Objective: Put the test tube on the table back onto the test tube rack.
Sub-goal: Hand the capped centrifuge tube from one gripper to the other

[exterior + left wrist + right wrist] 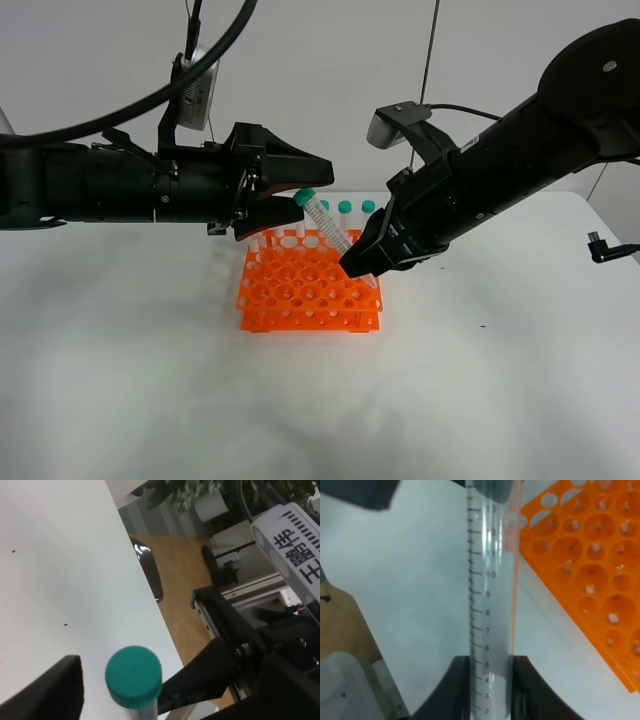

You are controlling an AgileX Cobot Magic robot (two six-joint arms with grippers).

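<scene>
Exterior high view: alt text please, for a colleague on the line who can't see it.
The right gripper is shut on a test tube, holding it tilted over the orange test tube rack on the white table. The left gripper is open, jaws either side of the teal cap. More capped tubes stand at the rack's back.
</scene>
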